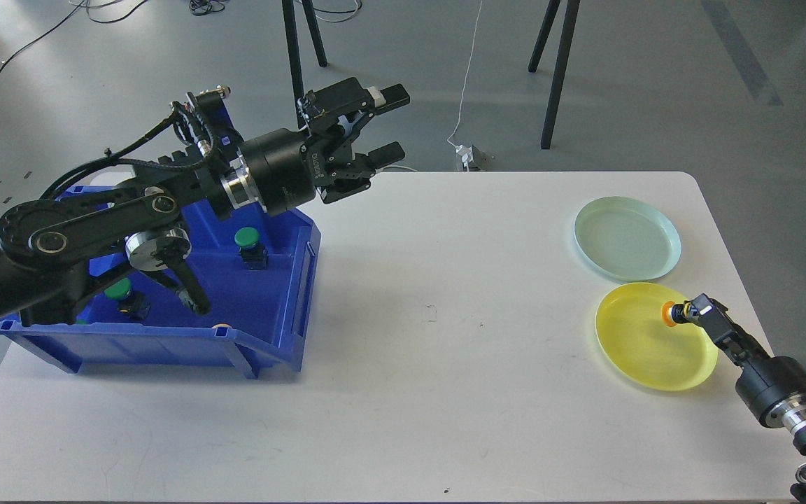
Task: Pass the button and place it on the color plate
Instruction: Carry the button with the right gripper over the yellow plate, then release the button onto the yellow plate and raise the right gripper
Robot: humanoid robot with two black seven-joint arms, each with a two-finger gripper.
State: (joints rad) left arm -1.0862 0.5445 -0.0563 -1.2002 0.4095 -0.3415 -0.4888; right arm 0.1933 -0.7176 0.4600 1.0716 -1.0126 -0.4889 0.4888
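A white worktop (403, 350) stands on a grey floor strewn with cables. At its right edge the robot's right gripper (686, 312), jaws clenched on an orange-capped button (669, 313), holds it over the yellow plate (644, 353), just in front of a pale green plate (627, 238). The left gripper (392, 122) is held level with jaws released, beyond the right side of the blue bin (273, 308) at the left edge, where green-capped buttons (248, 241) sit.

Bare white table (445, 336) across the whole middle, open to passage between blue bin (284, 308) at left and two plates at right. Far right taken up by pale green plate (627, 238) and yellow plate (648, 350), close together.
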